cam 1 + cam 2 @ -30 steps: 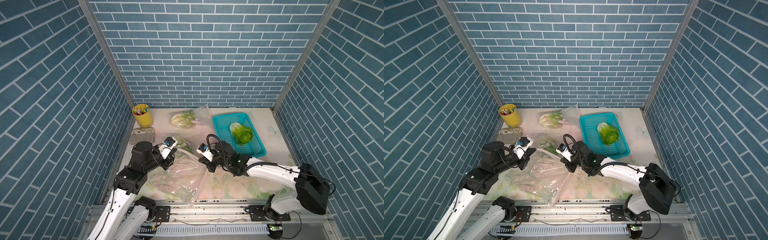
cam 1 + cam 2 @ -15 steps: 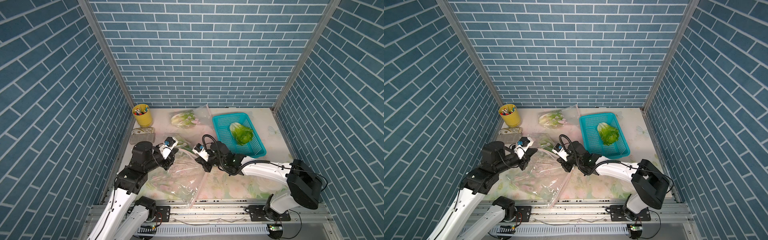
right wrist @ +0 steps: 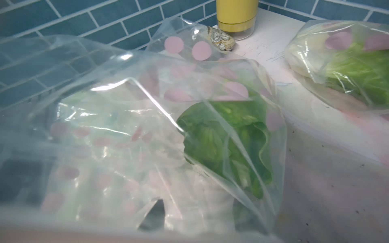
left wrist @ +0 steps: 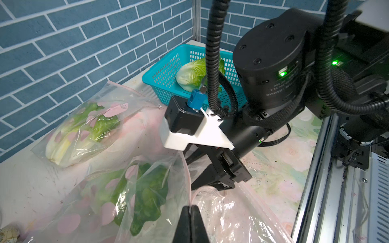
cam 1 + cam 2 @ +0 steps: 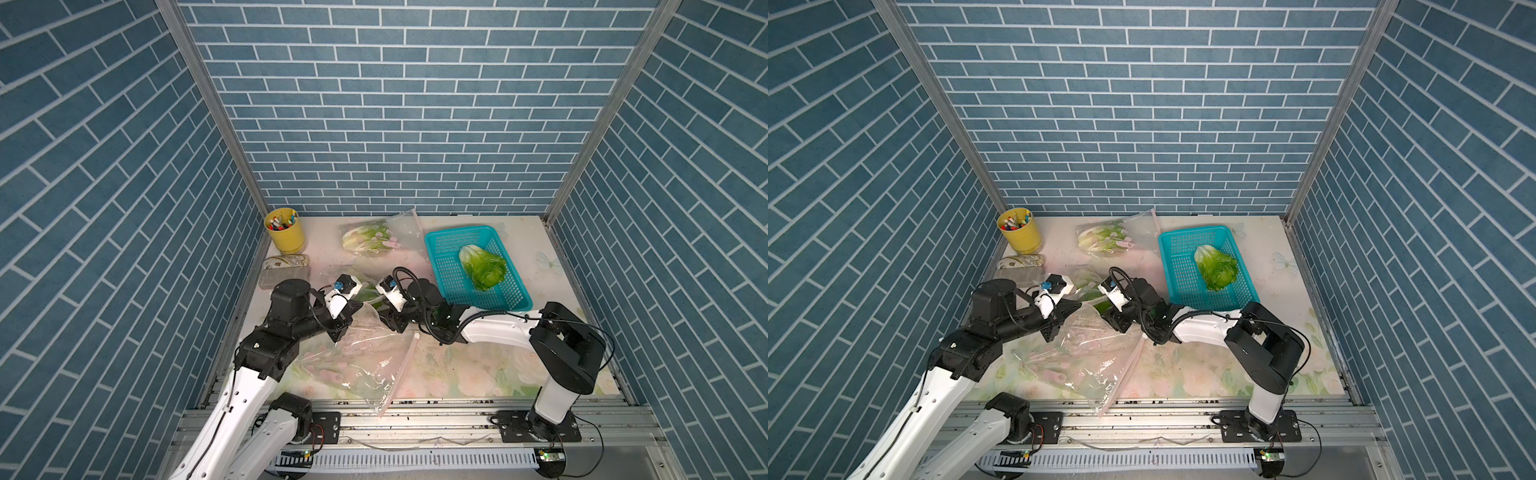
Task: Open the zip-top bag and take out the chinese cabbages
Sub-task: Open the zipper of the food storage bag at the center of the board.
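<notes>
Your left end effector (image 4: 190, 210) is pressed together on the pink rim of the zip-top bag (image 4: 117, 195), low centre in the left wrist view, probably to hold the mouth up. Your right end effector (image 4: 190, 170) stands spread at that mouth, gripping nothing I can see. One of the chinese cabbages (image 4: 147, 193) lies inside this bag. Another sits in the teal basket (image 5: 446, 249), and a third is in a second bag (image 5: 399, 232) at the back of the surface (image 5: 478, 365).

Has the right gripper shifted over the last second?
Yes. In a top view, the right gripper has slid farther from the teal basket, toward the left arm's side.
</notes>
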{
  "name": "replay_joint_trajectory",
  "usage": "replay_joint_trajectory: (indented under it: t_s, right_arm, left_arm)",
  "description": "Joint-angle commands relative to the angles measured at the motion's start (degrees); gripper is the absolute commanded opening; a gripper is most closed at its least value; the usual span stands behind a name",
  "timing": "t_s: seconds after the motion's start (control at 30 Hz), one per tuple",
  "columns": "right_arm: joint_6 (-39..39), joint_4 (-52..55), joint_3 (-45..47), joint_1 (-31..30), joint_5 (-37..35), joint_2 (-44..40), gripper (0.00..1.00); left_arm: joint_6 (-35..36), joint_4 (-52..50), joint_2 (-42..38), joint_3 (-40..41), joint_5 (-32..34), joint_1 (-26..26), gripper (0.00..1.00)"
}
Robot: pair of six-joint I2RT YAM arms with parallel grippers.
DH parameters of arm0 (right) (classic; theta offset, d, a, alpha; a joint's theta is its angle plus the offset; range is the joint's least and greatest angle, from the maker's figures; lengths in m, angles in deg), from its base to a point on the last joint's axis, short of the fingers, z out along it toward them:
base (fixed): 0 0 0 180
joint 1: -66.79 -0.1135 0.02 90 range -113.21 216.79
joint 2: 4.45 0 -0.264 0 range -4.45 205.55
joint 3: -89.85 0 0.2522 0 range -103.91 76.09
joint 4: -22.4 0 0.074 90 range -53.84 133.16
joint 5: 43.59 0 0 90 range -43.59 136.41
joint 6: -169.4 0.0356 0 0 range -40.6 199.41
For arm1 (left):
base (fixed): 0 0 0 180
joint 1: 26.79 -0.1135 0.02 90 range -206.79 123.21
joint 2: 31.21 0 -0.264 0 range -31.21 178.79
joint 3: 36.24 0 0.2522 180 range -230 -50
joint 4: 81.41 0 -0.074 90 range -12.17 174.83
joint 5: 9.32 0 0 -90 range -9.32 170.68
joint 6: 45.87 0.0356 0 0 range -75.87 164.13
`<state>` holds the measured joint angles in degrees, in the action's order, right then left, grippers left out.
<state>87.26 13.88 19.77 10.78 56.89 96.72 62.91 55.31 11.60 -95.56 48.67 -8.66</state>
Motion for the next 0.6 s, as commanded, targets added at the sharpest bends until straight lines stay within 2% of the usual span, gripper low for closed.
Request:
replay_joint_trajectory:
  t_s: [0.0,0.07,0.13,0.2,0.27,0.37,0.47,0.53,0.57]
  right_arm:
    - [6.2,-2.4,-2.9,1.4,-3.1,2.6,0.59]
    - [8.8,-1.3,-4.0,2.3,-3.9,3.8,0.59]
    - [11.0,-1.5,-4.3,3.1,-3.6,4.5,0.60]
    - [12.4,-1.5,-4.6,3.8,-3.4,5.1,0.60]
    - [12.8,-1.9,-4.8,4.2,-3.2,5.5,0.61]
    - [13.0,-2.6,-4.9,4.5,-2.7,6.0,0.68]
    - [13.4,-3.4,-5.4,5.2,0.1,6.8,0.78]
    - [14.6,-4.0,-5.7,5.9,1.0,7.4,0.78]
    - [15.5,-4.4,-6.1,6.4,2.1,7.9,0.78]
  left_arm:
    - [-1.1,1.3,0.4,-2.2,2.3,-0.3,0.29]
    - [-1.9,2.5,0.9,-2.5,5.6,-0.4,0.49]
    - [-4.3,4.2,1.8,-3.1,10.9,-0.4,0.78]
    - [-7.0,5.5,3.5,-4.2,17.1,-0.5,0.99]
    - [-10.9,6.2,6.3,-6.5,24.9,-0.9,1.00]
    - [-17.9,5.5,12.8,-11.3,34.6,-2.5,1.00]
    - [-23.2,1.5,21.5,-18.4,36.8,-6.5,1.00]
    - [-26.2,-2.9,27.8,-24.0,37.0,-9.3,0.98]
    - [-27.5,-4.7,30.9,-26.6,35.4,-11.2,0.92]
